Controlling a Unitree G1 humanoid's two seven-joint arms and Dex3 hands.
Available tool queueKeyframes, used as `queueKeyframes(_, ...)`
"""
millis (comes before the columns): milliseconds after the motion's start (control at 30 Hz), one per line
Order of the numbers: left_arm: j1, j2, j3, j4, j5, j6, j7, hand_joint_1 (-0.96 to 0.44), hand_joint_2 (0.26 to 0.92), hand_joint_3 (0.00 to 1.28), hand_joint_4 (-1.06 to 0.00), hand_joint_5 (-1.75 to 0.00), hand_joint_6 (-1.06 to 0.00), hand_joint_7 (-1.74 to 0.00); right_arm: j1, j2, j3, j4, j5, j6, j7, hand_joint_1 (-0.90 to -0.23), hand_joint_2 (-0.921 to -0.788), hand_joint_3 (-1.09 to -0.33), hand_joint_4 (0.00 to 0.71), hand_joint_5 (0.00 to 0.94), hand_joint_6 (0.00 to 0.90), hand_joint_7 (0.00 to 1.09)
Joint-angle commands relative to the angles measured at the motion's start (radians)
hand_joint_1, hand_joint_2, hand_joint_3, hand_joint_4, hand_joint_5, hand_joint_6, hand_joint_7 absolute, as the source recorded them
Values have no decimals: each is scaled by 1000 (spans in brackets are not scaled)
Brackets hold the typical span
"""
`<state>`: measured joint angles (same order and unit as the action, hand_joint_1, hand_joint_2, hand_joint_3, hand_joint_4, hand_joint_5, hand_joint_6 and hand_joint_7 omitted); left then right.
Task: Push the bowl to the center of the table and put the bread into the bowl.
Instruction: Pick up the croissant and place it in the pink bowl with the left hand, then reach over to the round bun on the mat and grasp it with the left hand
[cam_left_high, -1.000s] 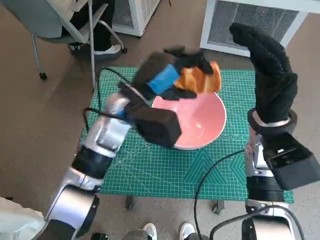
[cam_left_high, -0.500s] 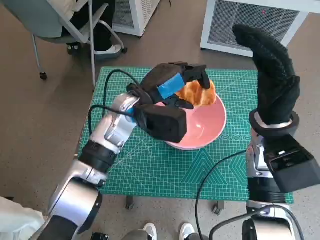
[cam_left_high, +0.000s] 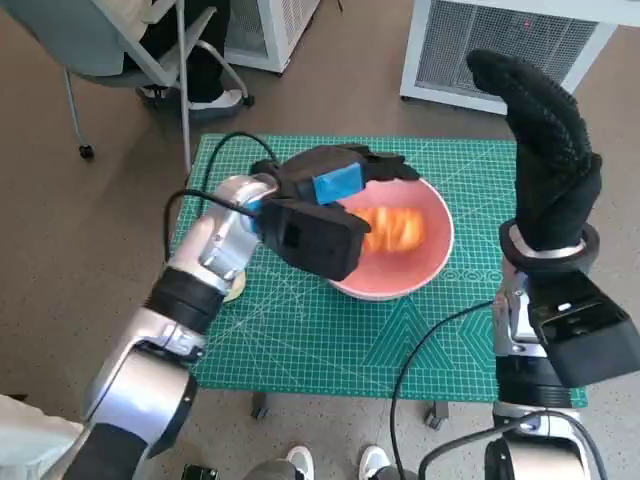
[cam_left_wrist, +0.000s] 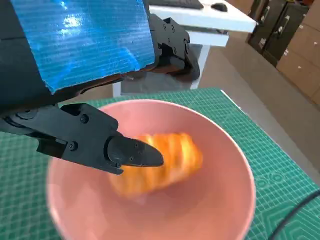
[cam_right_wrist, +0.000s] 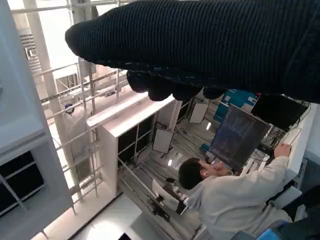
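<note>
While bread (cam_left_high: 397, 228) lay inside pink bowl (cam_left_high: 432, 262), left robot hand (cam_left_high: 335, 180) hovered above, fingers apart, empty; right robot hand (cam_left_high: 542, 150) raised, holding nothing.

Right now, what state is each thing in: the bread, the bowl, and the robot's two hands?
bread: lying inside the bowl, blurred, no finger gripping it.
bowl: upright on the green mat, near its middle, holding the bread.
left hand: over the bowl's far rim, fingers apart, holding nothing.
right hand: raised off the table, holding nothing.
</note>
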<state>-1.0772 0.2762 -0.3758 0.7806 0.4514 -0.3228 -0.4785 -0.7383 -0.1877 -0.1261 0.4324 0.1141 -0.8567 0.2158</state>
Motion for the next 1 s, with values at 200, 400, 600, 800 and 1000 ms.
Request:
queueKeyframes(200,149,158,153,-309,-162,-98,-47,-434,921,129,-82,-27,-230,-90,29,0,2,-14,-3,16,-7,-604,-921,-713,290,2,27,636)
queueKeyframes(400,231,265,239,-448,-217,-103,-66,-392,921,94,-171,-47,-299,-110,31,-2,2,-22,13,23,2,-608,-921,-713,290,2,28,635)
queueKeyframes(600,313,357,300,-549,-230,-42,-86,-364,920,73,-213,-50,-329,-120,29,-1,5,-24,20,27,6,-611,-921,-712,290,1,29,634)
queueKeyframes(800,389,428,341,-607,-219,1,-88,-341,921,46,-232,-39,-341,-120,28,3,9,-21,26,29,9,-613,-921,-712,292,2,33,633)
queueKeyframes(1000,456,488,365,-612,-208,2,-85,-345,921,40,-241,-33,-347,-115,25,6,11,-14,28,27,13,-611,-921,-712,296,4,35,632)
